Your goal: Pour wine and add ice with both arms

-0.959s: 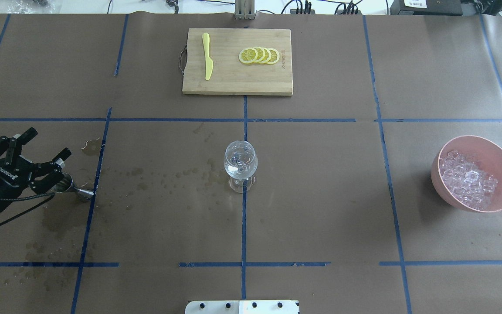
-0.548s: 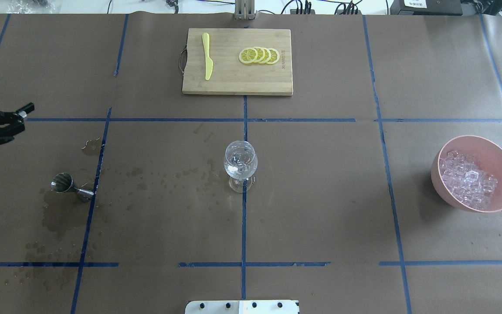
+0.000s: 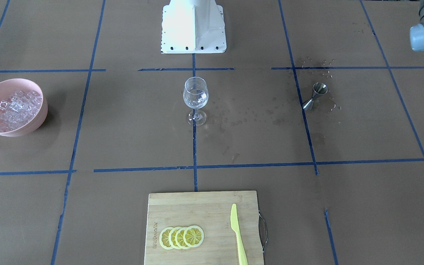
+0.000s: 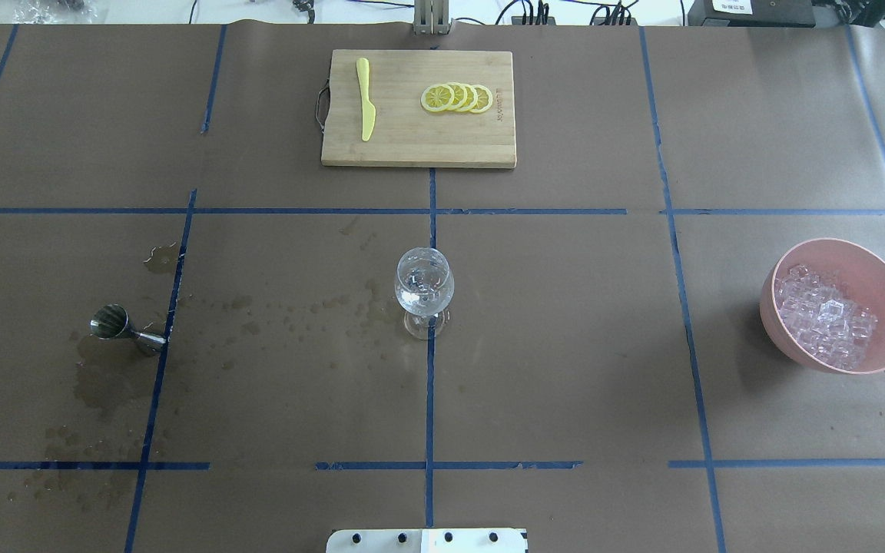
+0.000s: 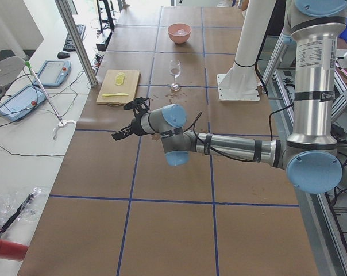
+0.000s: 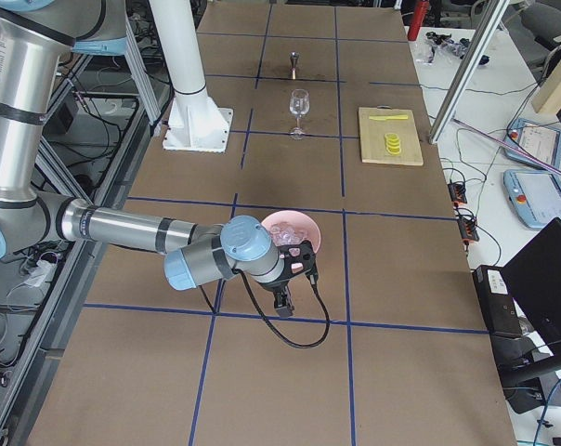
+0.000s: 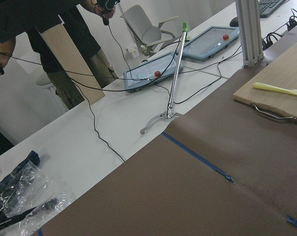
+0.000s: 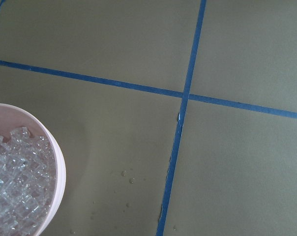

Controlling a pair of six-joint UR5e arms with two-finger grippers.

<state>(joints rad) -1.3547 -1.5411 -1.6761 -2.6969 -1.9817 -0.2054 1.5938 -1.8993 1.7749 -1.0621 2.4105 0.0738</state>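
Wine (image 4: 425, 298), barely visible, sat in the glass (image 3: 195, 96) at mid-table; ice (image 4: 826, 321) filled the pink bowl (image 4: 770, 315) near the right gripper (image 6: 290, 283). How far it or the left gripper (image 5: 123, 123) stood open could not be told. Slick cubes might slip mid-carry, or a low approach topple the glass.

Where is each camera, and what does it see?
Front: across the table, faces the pedestal; left arm at edge.
Overhead: behind robot, looks down on wine glass; no arm.
Left side: table's end; left arm near.
Right side: other end; right arm near.
Left wrist: cutting board, desk; no gripper.
Right wrist: bowl of ice; no gripper.
Shared: four show the wine glass.
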